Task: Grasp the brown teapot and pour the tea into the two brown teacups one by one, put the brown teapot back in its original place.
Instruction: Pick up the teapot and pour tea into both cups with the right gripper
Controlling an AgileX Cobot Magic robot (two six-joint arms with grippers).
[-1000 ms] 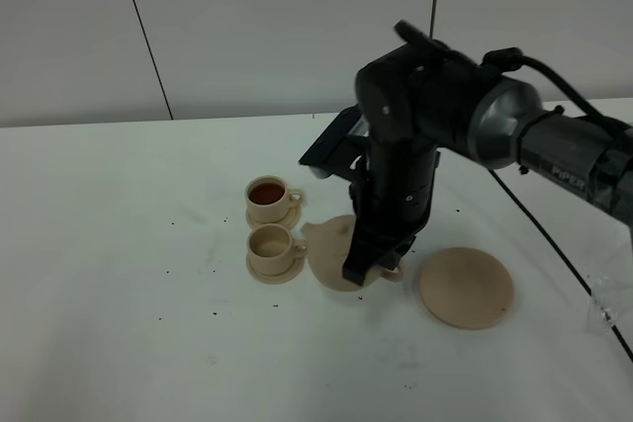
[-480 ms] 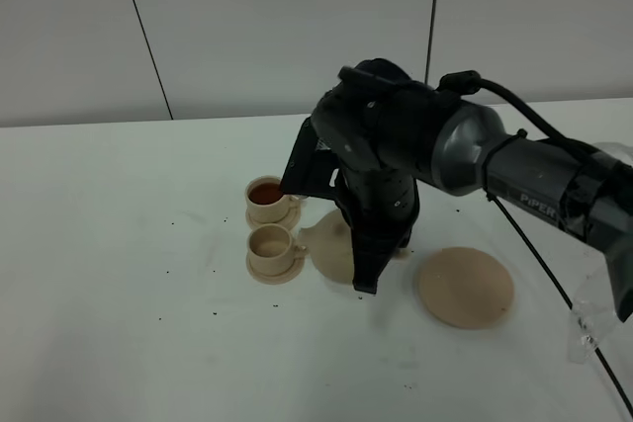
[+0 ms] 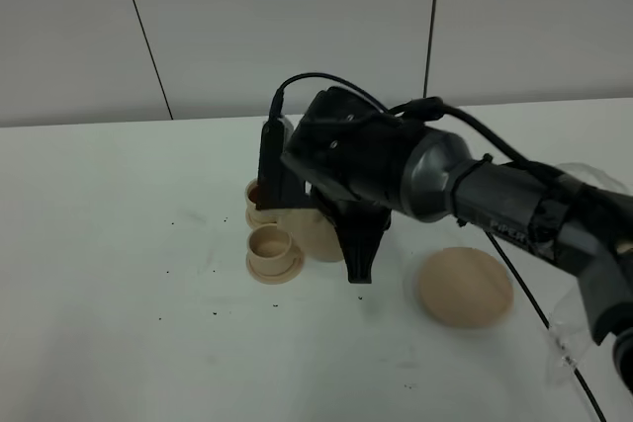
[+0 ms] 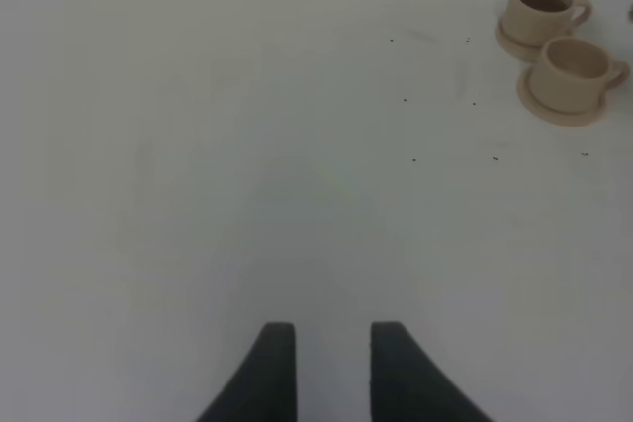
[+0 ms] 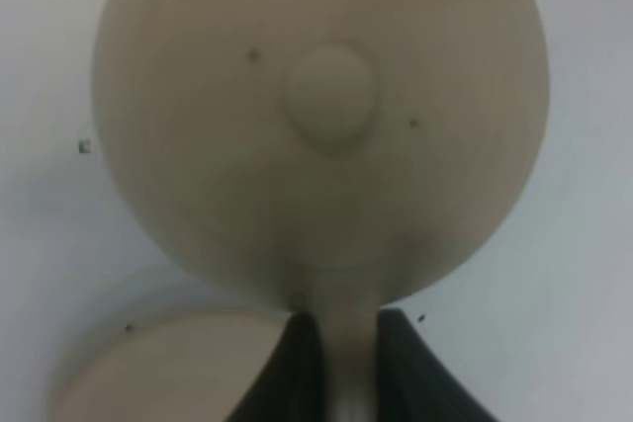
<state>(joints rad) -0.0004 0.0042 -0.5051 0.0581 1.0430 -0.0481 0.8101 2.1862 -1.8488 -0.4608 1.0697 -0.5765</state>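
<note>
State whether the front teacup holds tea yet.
Empty: the front teacup shows a bare tan inside, while the rear teacup looks dark inside.

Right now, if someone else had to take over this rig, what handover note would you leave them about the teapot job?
Grippers: the left gripper is open and empty over the table, away from the cups. The right gripper is shut on the handle of the brown teapot.
Things: the pot is off its large saucer, held close beside the two cups.
Done: the far teacup has dark tea in it.
Left: the near teacup looks empty. Pour into it, then set the pot back on the large saucer, to the right of the cups in the high view.
</note>
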